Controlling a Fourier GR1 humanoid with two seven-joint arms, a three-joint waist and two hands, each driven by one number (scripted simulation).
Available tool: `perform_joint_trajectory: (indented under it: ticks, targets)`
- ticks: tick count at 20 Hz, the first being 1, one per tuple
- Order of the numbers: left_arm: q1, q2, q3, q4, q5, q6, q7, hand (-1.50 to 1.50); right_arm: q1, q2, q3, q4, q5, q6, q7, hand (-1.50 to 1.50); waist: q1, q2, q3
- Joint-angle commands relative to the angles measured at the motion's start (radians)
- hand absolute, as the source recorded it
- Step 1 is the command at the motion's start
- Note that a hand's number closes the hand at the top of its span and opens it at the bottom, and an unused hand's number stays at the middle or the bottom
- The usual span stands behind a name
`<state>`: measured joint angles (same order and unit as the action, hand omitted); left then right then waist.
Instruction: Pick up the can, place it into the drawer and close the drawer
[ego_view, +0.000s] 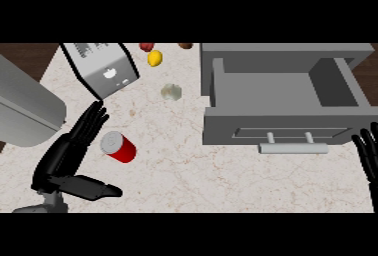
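Observation:
A red can (119, 146) with a silver lid stands upright on the speckled counter, left of centre. My left hand (68, 155) is open just to its left, straight fingers alongside the can and the thumb spread out below it. The grey drawer (280, 127) stands open at the right, its inside bare, with a pale bar handle (293, 147) on its front. My right hand (366, 152) shows at the right edge, fingers up, resting open beside the drawer's front corner.
A grey toaster-like box (100, 67) stands at the back left. A large grey rounded appliance (26, 107) fills the left edge. A yellow lemon (155, 58), a red fruit (147, 46), a brown item (184, 46) and a pale garlic bulb (171, 91) lie behind.

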<state>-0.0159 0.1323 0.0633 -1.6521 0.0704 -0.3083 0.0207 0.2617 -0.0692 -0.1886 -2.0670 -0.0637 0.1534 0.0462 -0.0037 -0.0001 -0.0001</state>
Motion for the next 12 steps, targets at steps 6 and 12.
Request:
perform_joint_trajectory:
  ticks: [6, 12]
  targets:
    - [-0.007, 0.039, 0.066, 0.179, -0.025, -0.035, -0.147, -1.5, -0.062, 0.006, -0.014, 0.064, 0.008, 0.015, -0.021, -1.5, 0.002, 0.0, 0.0]
    - [-0.025, 0.007, 0.04, 0.271, -0.094, 0.006, -0.221, -1.5, 0.004, 0.041, -0.001, 0.012, 0.046, 0.021, -0.035, -1.5, 0.001, 0.0, 0.0]
